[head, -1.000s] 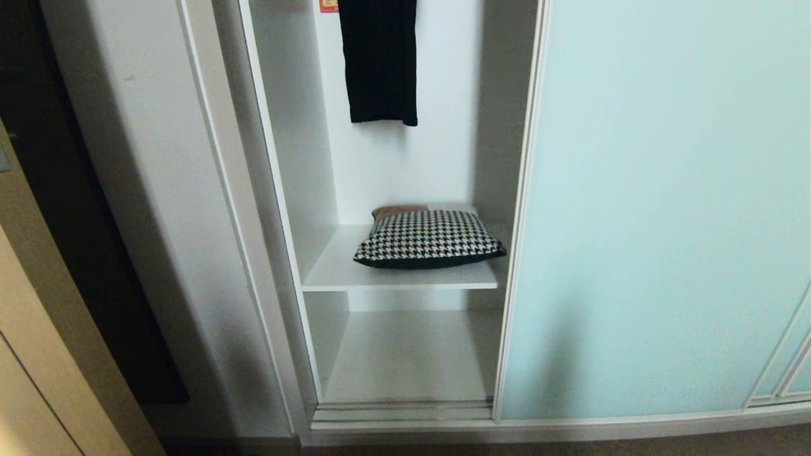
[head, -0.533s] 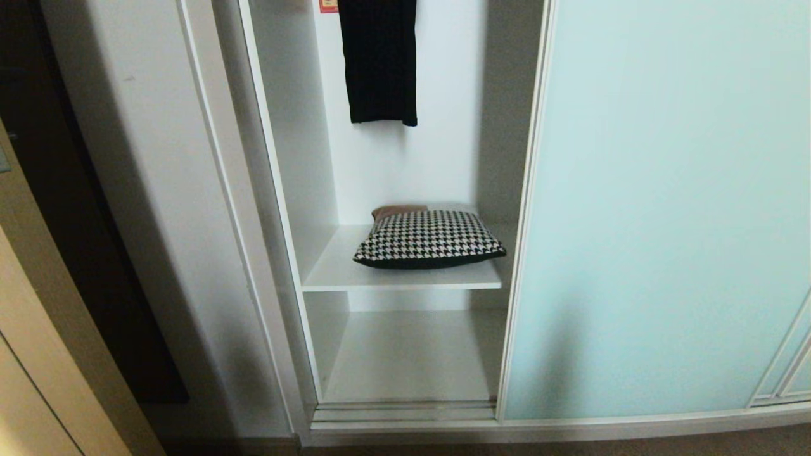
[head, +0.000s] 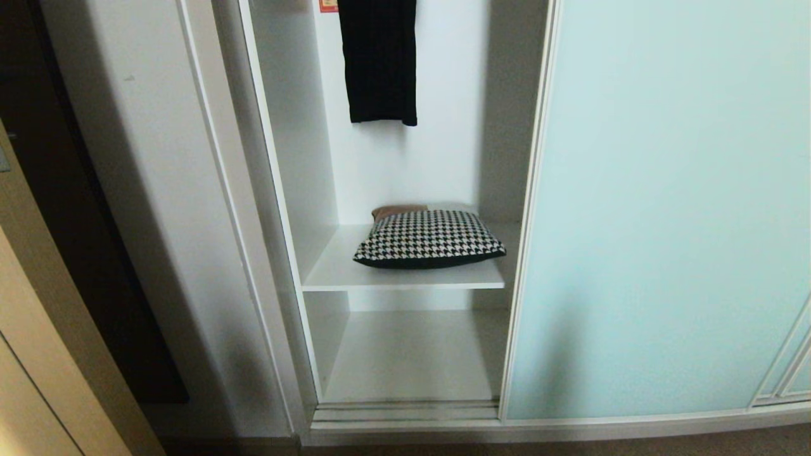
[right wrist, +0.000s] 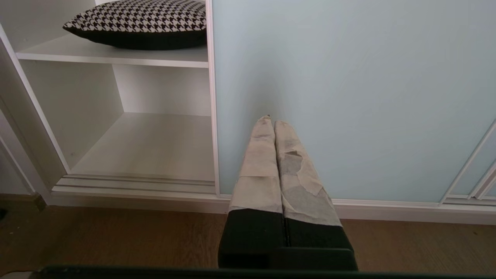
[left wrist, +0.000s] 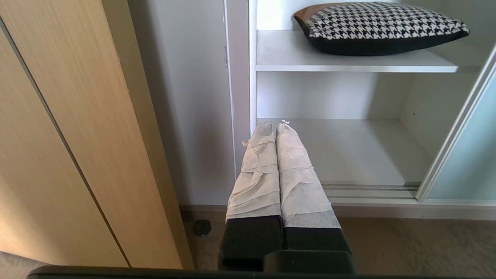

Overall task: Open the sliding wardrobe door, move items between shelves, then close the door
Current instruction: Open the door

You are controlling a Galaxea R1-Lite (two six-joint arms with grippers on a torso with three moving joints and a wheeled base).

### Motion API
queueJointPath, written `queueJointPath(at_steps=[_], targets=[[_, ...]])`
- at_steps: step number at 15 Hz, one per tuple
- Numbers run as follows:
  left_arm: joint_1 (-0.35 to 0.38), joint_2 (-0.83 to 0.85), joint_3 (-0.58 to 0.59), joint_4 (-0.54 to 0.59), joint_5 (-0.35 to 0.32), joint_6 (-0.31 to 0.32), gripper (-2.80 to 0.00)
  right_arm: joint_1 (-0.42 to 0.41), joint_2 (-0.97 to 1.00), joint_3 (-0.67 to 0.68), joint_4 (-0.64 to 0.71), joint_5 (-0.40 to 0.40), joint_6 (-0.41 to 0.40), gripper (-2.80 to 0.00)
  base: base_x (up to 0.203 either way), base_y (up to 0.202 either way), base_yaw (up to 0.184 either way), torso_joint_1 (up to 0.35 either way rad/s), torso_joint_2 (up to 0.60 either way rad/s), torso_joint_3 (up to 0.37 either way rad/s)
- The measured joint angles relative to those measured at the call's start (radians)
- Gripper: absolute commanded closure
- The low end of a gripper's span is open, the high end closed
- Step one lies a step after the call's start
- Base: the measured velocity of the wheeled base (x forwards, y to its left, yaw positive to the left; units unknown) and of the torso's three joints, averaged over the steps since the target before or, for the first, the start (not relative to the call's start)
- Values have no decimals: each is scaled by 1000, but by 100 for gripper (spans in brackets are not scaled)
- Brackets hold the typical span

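Sliding further aside than a second ago, the sliding wardrobe door [head: 665, 209] uncovers more of the upper shelf [head: 405, 277], though its right end stays hidden. Both pincers hang outside the head view. Above and beyond the left pincer [left wrist: 276, 124], pressed together, lies the cushion [left wrist: 381, 27]. The right pincer [right wrist: 270, 121], likewise pressed together, faces the door glass.

A black garment [head: 379, 60] hangs up top inside, with a small red tag [head: 329, 6] just beside it. Beige wood panel [left wrist: 66, 128] is off to the side of the left fingers, a little black knob [left wrist: 202, 228] at its foot. Brown floor [right wrist: 116, 236] under the right fingers, ridged track [right wrist: 135, 182] ahead of them.
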Motion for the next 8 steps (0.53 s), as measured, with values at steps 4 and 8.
queueJointPath(at_steps=[4,8], targets=[[0,0,0,-1,0,-1,0,0,0,0,0,0,0,0,0,0,0,0,0,0],[0,0,2,-7,-1,0,0,0,0,0,0,0,0,0,0,0,0,0,0,0]])
